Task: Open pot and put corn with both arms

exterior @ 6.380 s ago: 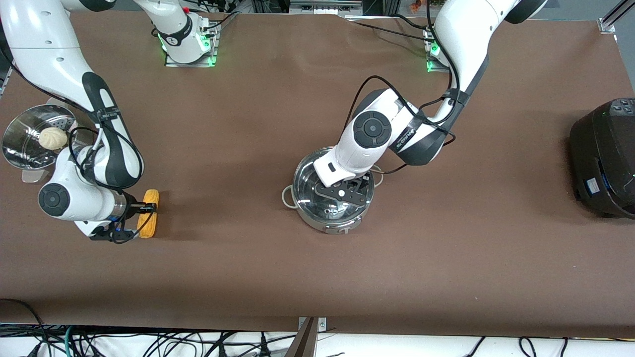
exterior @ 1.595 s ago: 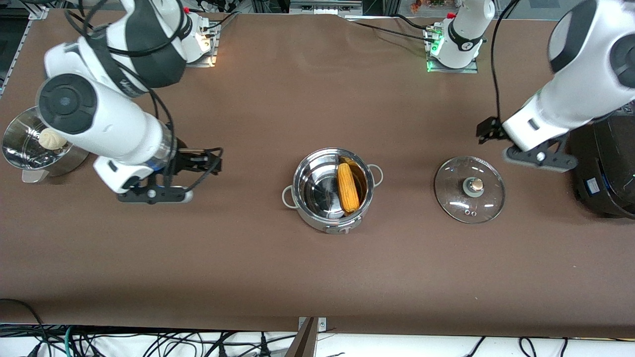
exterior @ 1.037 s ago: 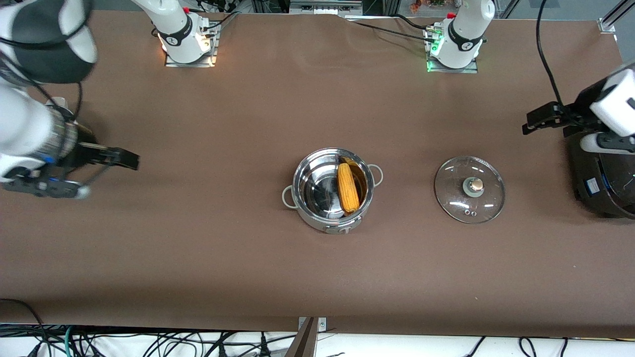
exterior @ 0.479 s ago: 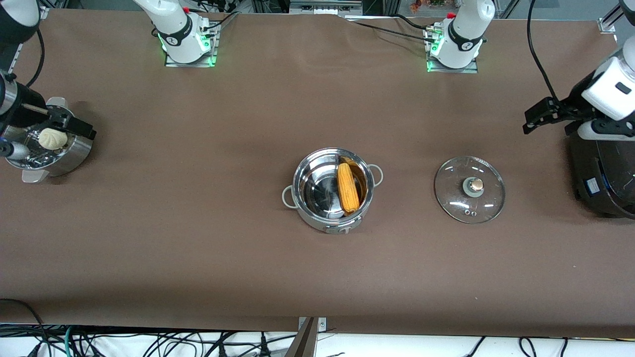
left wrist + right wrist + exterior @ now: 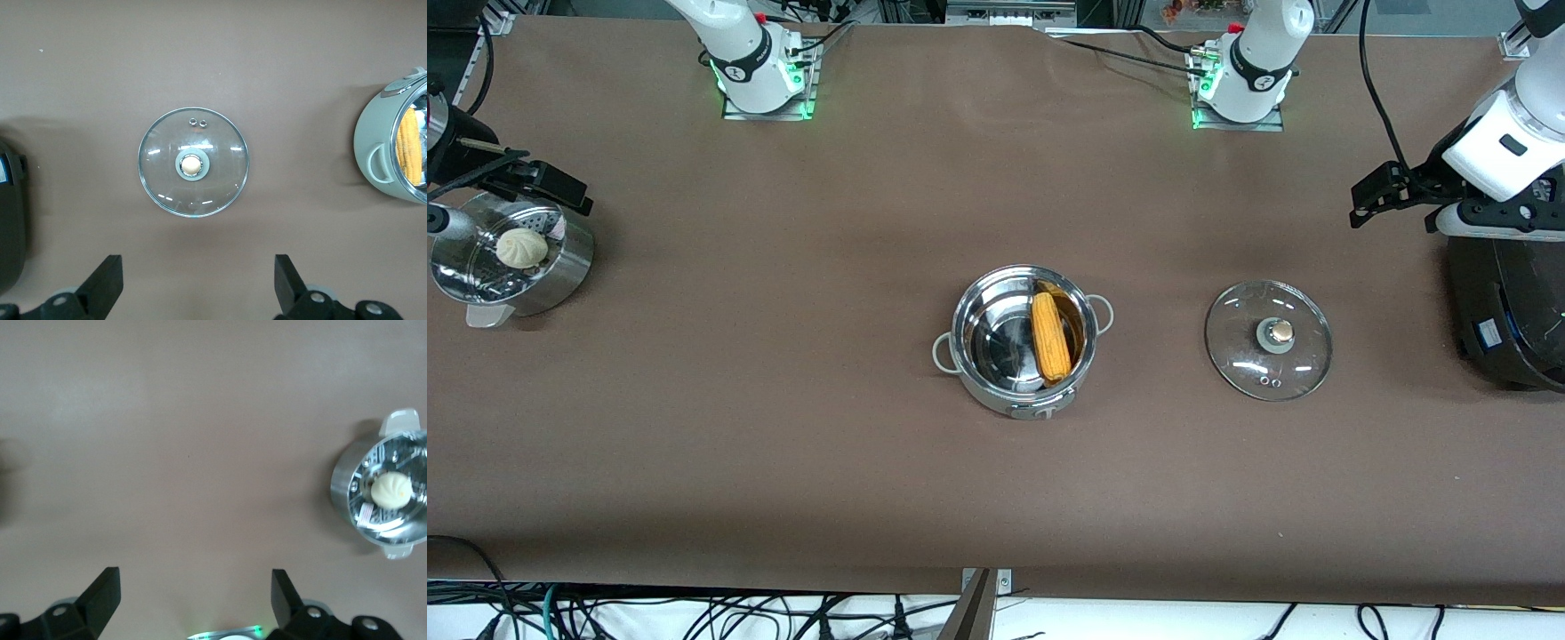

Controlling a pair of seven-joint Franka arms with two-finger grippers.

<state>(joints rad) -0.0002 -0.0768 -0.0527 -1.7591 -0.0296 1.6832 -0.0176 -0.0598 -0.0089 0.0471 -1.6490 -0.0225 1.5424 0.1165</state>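
The corn [image 5: 1051,336] lies in the pot [image 5: 1021,341], lid [image 5: 1268,340] beside it on the surface. Both hands, left hand [image 5: 197,287] and right hand [image 5: 195,601], hang open and empty (little risk remains, barring a snagged cable).

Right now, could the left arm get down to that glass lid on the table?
Probably yes. The left gripper is open, empty and raised beside the black cooker. The lid lies flat on bare table, knob up, apart from the pot.

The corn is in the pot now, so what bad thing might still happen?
1. The lid lies on the table beside the pot, so the corn stays uncovered.
2. The left gripper hangs open by the black cooker and might bump it.
3. The right gripper is over the steamer and could knock its bun.
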